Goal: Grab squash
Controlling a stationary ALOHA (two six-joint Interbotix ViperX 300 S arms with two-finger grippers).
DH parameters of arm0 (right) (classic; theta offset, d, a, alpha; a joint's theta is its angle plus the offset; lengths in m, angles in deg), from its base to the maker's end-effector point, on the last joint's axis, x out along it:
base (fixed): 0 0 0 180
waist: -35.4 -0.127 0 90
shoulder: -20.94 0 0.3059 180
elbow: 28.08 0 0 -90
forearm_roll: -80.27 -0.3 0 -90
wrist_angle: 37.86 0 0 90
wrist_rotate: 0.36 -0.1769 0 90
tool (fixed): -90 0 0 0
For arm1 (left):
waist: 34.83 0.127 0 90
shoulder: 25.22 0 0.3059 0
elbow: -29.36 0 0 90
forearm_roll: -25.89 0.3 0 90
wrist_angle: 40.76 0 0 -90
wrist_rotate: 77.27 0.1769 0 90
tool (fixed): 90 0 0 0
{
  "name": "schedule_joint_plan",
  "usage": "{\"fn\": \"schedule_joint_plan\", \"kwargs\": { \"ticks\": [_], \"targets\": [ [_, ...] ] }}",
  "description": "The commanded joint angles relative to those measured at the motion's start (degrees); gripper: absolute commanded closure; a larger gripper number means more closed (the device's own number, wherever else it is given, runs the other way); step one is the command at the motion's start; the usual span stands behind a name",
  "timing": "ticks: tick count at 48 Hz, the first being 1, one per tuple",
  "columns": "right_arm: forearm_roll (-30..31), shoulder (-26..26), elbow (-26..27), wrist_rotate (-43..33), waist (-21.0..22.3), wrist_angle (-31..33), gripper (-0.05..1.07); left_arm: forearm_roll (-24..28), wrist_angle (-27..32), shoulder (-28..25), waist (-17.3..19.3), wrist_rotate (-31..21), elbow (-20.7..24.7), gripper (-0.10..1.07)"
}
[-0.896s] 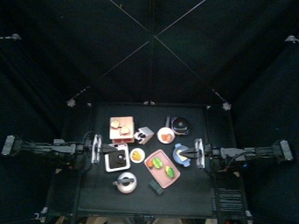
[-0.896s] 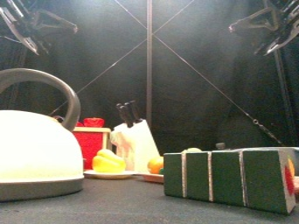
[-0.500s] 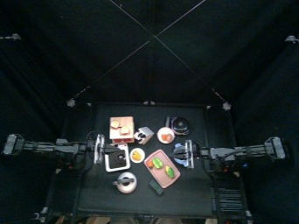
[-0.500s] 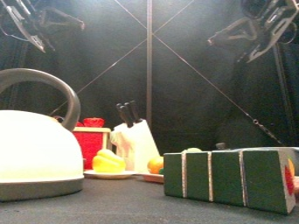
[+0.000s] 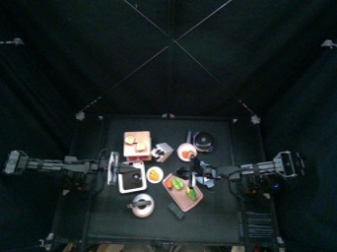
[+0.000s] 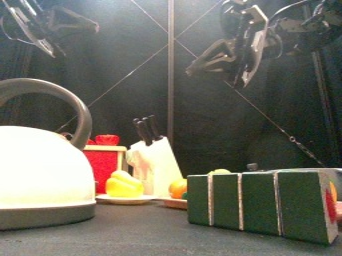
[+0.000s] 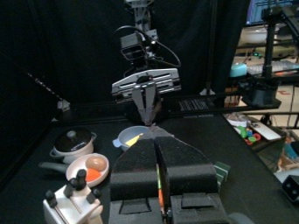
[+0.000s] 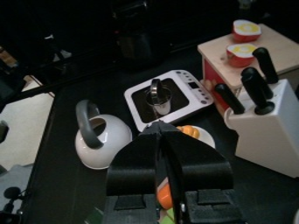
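The yellow squash (image 6: 123, 184) lies on a small white plate (image 5: 156, 175) mid-table. In the right wrist view a bit of the plate's food (image 8: 194, 134) shows just beside the jaws. My right gripper (image 5: 202, 178) hangs high over the pink tray, right of the plate. It is up in the air in the front view (image 6: 246, 48), and its jaws look shut in its own view (image 8: 163, 131). My left gripper (image 5: 110, 168) hangs high over the table's left edge, shut (image 7: 156, 140).
A kettle (image 6: 38, 165) stands at the front, with a white tray holding a cup (image 8: 170, 94) behind it. A knife block (image 6: 155, 160), a red and wood box (image 5: 137, 144), an orange-filled bowl (image 5: 188, 152) and a pink tray of vegetables (image 5: 184, 191) crowd the plate.
My right arm has swung in from the table's right edge toward the middle and now hangs over the pink tray. The left arm has not moved.
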Motion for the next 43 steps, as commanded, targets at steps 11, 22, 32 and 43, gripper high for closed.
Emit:
{"fn": "schedule_joint_plan", "kwargs": {
  "ticks": [11,22,32,43],
  "targets": [
    [-1.3,13.7,9.0,0.0,-0.3,0.4,0.88,-1.0,-0.8,0.2,0.4,0.1,-0.9,0.83],
    [-1.1,20.3,13.4,-0.1,0.0,3.3,0.64,-1.1,-1.1,0.3,0.8,0.0,-0.5,0.83],
    [-1.4,23.7,16.3,-0.1,0.2,8.2,0.35,-0.9,-2.1,0.2,0.8,0.0,-1.1,0.83],
    [-1.1,26.4,20.0,-0.1,2.6,9.7,0.08,-1.1,-2.2,0.2,0.7,-0.1,-1.5,0.83]
  ]
}}
